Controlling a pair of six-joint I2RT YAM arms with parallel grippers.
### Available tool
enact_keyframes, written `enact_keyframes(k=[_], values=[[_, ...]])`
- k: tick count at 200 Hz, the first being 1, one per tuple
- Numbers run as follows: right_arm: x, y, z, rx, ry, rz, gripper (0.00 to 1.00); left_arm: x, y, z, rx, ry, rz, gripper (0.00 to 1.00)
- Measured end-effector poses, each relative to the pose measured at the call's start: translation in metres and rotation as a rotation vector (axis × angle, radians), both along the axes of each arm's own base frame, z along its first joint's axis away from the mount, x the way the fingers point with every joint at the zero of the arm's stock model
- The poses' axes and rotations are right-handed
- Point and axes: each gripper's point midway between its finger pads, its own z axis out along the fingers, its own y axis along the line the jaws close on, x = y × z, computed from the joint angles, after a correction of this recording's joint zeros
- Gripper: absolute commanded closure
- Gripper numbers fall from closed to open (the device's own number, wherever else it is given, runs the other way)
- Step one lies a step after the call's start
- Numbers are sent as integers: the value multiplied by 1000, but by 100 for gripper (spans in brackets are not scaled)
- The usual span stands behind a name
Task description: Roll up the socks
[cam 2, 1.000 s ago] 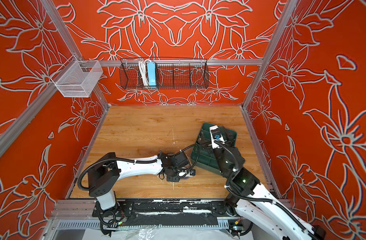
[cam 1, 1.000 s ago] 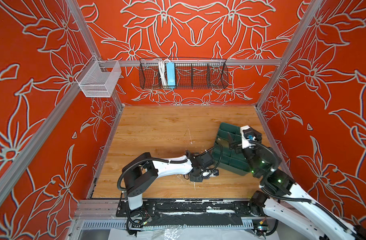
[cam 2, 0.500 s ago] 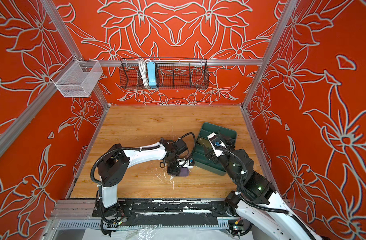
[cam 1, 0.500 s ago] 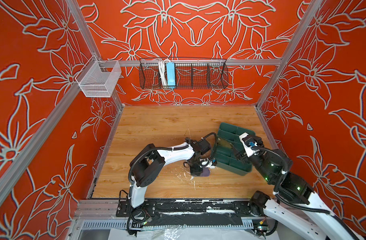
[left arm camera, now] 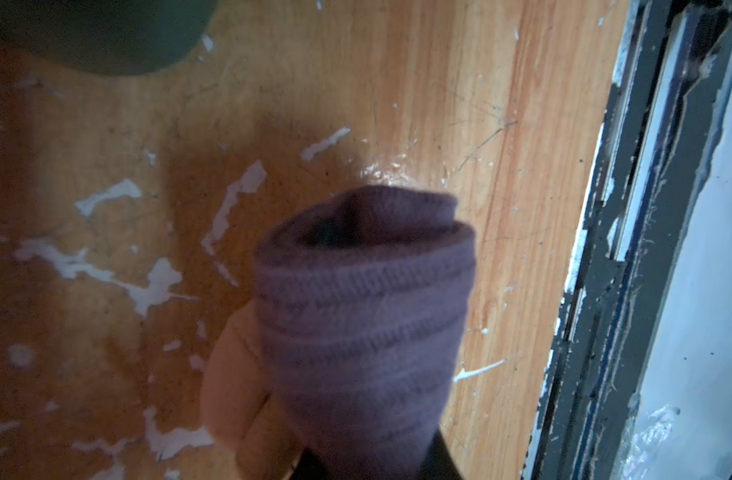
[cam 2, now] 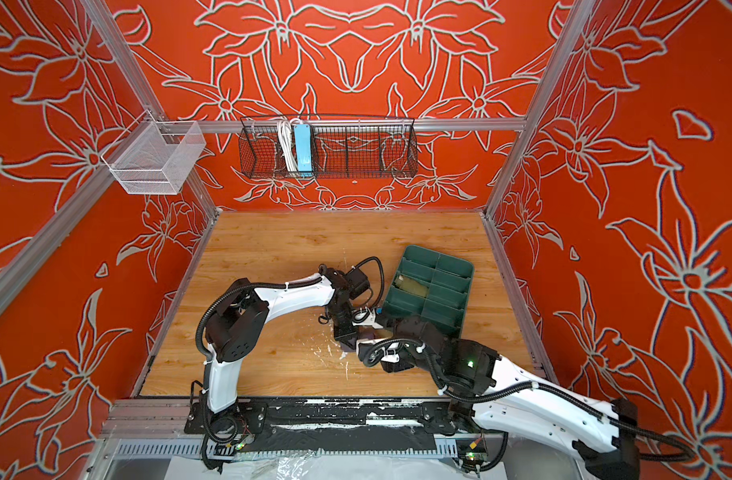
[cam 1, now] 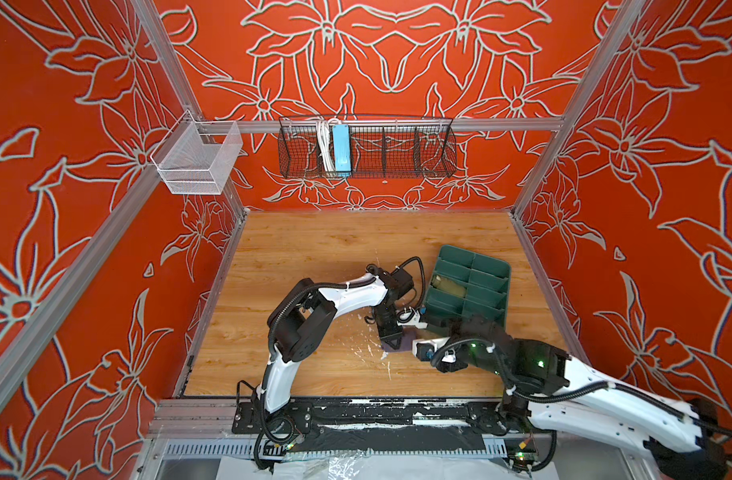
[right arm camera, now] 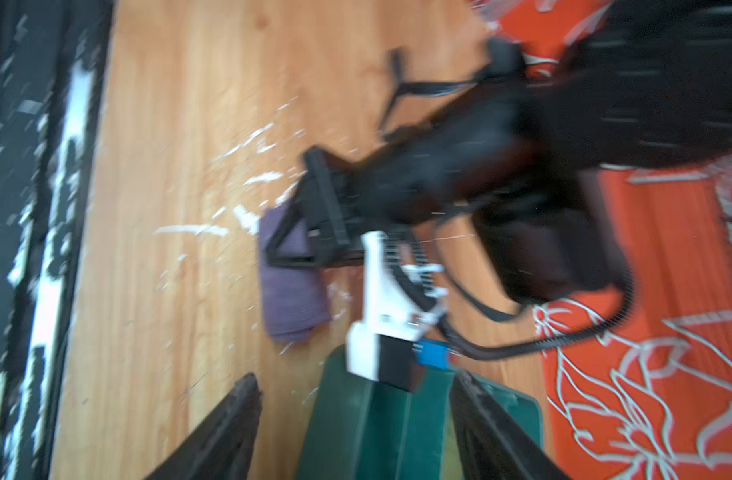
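Observation:
The purple sock point(left arm camera: 364, 311) is a tight ribbed roll with a beige patch showing at its side. My left gripper point(left arm camera: 372, 461) is shut on it, low over the wood just off the front left corner of the dark green tray point(cam 1: 503, 291). Both top views show only a sliver of that roll point(cam 1: 399, 348) point(cam 2: 367, 333) under the left gripper point(cam 1: 391, 340) point(cam 2: 347, 340). The olive green sock point(cam 1: 449, 284) point(cam 2: 412, 286) lies rolled in a left compartment of the tray. My right gripper point(right arm camera: 356, 419) is open, empty, and straddles the tray's near corner point(right arm camera: 397, 436), facing the purple roll point(right arm camera: 291, 299).
White scuffs mark the wooden floor point(cam 1: 368, 351) around the grippers. The black front rail point(cam 1: 356, 409) runs close behind the right arm. A wire basket point(cam 1: 366, 151) and a mesh bin point(cam 1: 196, 160) hang on the back walls.
My right arm has drawn back from over the tray to the front, beside the left gripper, its jaws narrowing somewhat. The left gripper stayed near its spot, still holding the purple roll.

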Motion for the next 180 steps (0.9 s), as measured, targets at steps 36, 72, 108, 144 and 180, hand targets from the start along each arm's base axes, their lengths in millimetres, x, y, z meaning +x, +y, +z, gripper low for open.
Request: enact_keyframes(k=[36, 72, 108, 144, 180], values=[[-11, 7, -47, -126, 13, 88, 23, 1, 0, 0, 7, 18, 5, 100], [-4, 8, -89, -223, -15, 110, 22, 1, 0, 0, 7, 23, 6, 100], [12, 19, -106, -253, -4, 66, 23, 1, 0, 0, 7, 22, 6, 100], [37, 27, -112, -252, 21, -17, 27, 1, 0, 0, 9, 26, 19, 100], [46, 31, -127, -279, 45, -47, 38, 2, 1, 0, 8, 40, 42, 100]])
